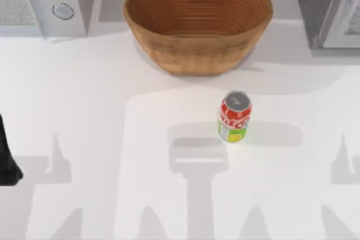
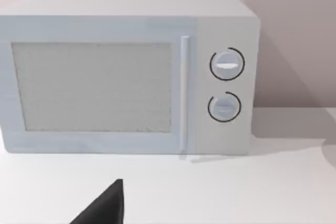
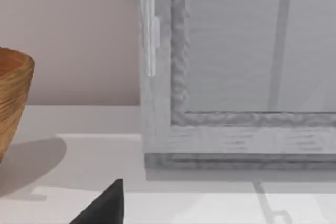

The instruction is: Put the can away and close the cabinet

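The can (image 1: 234, 116) stands upright near the middle of the white table, red above, yellow-green below, silver on top. It is in front of the woven basket (image 1: 198, 23) and apart from it. The grey cabinet (image 1: 329, 9) is at the back right corner; the right wrist view faces its framed front panel (image 3: 236, 77) and a pale handle (image 3: 150, 40). My left arm (image 1: 7, 158) is parked at the table's left edge, far from the can. A dark tip of the left gripper (image 2: 107, 208) points toward the microwave. A dark tip of the right gripper (image 3: 107, 208) points toward the cabinet.
A white microwave (image 1: 48, 1) with two round knobs (image 2: 226, 64) stands at the back left, door shut. The basket's edge (image 3: 13, 98) is beside the cabinet. Bare tabletop (image 1: 112, 139) lies around the can on all sides.
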Motion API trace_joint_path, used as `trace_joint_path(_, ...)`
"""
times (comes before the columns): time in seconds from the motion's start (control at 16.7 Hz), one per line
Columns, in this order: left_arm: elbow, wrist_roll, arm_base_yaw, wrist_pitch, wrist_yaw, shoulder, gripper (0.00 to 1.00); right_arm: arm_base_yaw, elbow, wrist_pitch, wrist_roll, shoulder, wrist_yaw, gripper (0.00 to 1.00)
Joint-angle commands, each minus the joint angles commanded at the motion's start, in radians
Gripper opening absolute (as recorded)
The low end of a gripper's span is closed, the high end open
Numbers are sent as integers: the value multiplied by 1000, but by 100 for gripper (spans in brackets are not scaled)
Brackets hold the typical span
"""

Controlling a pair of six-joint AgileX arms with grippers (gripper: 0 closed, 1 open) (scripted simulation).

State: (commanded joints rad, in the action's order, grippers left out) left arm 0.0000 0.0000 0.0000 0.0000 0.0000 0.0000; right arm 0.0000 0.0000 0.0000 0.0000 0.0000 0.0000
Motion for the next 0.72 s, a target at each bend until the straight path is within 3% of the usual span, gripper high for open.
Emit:
trace_joint_path(0.36, 0, 0, 0, 0, 0, 0, 100, 39, 24, 72, 0, 96, 40, 100)
trace_joint_path(0.72, 0, 0, 0, 0, 0, 0, 100, 201, 126, 374, 1, 500, 209, 100)
